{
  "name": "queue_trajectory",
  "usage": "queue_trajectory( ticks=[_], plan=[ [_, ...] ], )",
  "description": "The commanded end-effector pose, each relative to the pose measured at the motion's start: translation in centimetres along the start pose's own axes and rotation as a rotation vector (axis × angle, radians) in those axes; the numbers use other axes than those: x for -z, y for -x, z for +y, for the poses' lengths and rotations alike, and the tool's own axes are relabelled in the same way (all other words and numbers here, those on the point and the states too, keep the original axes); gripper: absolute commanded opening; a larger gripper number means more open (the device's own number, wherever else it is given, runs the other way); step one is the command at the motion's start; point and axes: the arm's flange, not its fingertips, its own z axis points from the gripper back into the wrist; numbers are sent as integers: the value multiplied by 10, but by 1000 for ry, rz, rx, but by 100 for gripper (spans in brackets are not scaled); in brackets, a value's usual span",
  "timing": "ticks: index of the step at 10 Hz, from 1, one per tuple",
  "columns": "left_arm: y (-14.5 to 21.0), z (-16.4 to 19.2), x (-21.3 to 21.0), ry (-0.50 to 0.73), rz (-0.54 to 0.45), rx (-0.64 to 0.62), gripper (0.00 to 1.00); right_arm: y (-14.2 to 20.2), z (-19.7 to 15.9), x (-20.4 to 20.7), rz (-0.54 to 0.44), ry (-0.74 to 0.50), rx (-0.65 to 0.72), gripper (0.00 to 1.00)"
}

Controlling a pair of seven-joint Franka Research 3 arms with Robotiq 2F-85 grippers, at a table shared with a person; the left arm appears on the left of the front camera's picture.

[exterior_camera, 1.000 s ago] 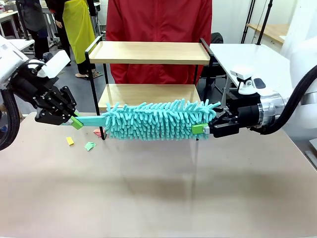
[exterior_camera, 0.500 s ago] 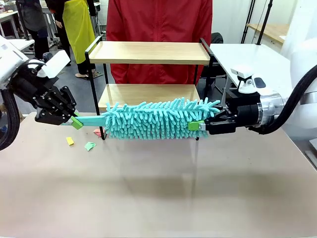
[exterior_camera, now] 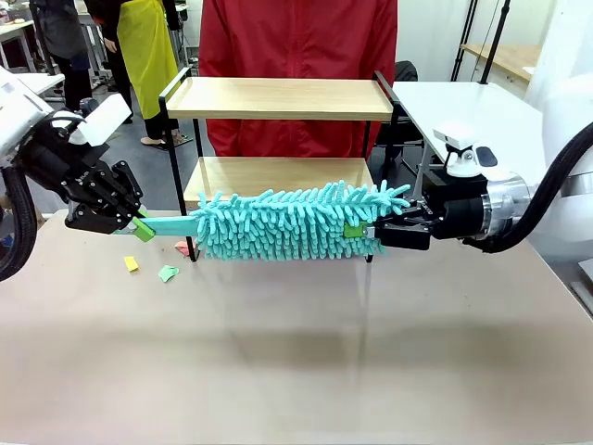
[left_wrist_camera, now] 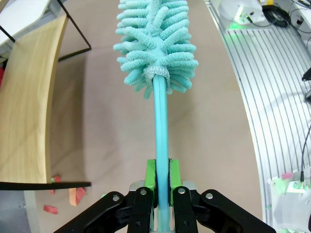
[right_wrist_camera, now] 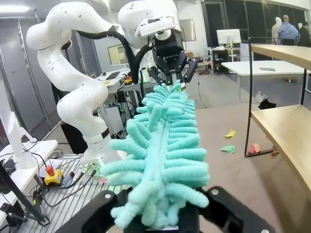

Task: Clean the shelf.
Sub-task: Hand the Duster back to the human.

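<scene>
The shelf, two light wood boards on a black frame, stands at the table's far side. In front of its lower board a fluffy teal duster hangs level above the table. My left gripper is shut on the duster's thin teal handle, green pads pressed on both sides. My right gripper is closed around the fluffy tip at the other end, and the strands bulge out between its black fingers. The shelf's boards lie to one side in the right wrist view.
Small paper scraps, yellow, green and red, lie on the brown table by the shelf's left leg. A person in a red coat stands right behind the shelf. A white table is at the far right.
My right gripper's jaws have closed in on the duster's tip, squeezing the strands. The left gripper and the duster's handle have stayed where they were.
</scene>
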Motion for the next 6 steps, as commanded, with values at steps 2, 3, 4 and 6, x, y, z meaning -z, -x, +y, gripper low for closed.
queue_trajectory(
  ticks=[2, 3, 4, 6],
  plan=[
    [-1, -1, -1, 0, -17, 8, 13, 16, 33, -4, -26, 0, -34, 0],
    [-1, -1, -1, 0, -17, 8, 13, 17, 33, -5, -20, 9, -40, 0],
    [-1, -1, -1, 0, -17, 8, 13, 16, 33, -6, -18, 13, -47, 0],
    [-1, -1, -1, 0, -17, 8, 13, 16, 29, -8, -15, 23, -57, 0]
  ],
)
